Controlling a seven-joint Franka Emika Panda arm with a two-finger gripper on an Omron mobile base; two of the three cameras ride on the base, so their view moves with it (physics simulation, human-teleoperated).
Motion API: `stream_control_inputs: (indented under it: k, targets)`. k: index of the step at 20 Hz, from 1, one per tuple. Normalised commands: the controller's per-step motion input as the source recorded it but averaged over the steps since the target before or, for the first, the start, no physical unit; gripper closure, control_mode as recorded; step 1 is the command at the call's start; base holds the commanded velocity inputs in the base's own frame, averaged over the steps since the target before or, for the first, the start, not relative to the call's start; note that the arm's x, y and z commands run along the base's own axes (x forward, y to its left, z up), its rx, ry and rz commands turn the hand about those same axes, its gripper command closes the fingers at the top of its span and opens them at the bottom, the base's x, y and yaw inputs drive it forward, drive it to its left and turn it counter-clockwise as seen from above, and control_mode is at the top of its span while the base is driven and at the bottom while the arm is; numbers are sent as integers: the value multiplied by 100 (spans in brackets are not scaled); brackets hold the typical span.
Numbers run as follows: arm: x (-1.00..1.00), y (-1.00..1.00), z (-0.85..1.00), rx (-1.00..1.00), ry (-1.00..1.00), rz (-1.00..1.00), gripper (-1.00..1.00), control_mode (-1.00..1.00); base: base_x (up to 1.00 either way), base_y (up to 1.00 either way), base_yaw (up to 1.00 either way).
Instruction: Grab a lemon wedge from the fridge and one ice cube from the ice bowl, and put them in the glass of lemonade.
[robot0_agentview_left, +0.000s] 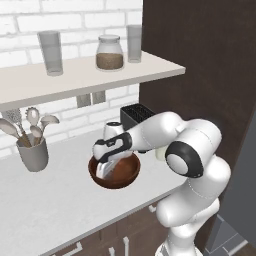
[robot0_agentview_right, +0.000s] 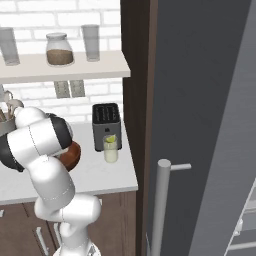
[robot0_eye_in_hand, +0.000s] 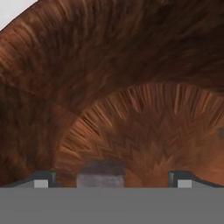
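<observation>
Ice-cube pickup in hand: end effector (robot0_agentview_left: 103, 169), jaws spread wide and holding nothing, lowered inside the wide glossy reddish-brown wooden ice bowl (robot0_agentview_left: 127, 176) on the pale counter (robot0_agentview_left: 45, 210). One small pale grey translucent ice cube (robot0_eye_in_hand: 101, 174) between the fingertips. Next, probably: close, lift, carry right to the one clear tumbler of lemonade (robot0_agentview_right: 110, 149), lemon wedge (robot0_agentview_right: 111, 139) apparently already in, beside the black toaster (robot0_agentview_right: 106, 124).

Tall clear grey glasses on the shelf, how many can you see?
2. One tall clear grey glass stands at the left of the white wall shelf; the other stands at its right end, past the lidded jar with brown contents.
</observation>
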Motion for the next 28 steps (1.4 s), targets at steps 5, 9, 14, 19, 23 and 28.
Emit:
stream_control_inputs:
  k: [5,9,14,19,23,28]
  targets:
    - [0,-15,-6,0,0,0,-100,-100,0,0,0]
    - [0,7,-3,0,0,0,-100,-100,0,0,0]
    - [0,4,-26,2,0,0,-100,-100,0,0,0]
    - [-6,0,-49,5,0,0,-100,-100,0,0,0]
    - [-21,0,-13,3,0,0,-100,-100,0,0,0]
    - [-6,0,0,0,0,0,-100,-100,0,0,0]
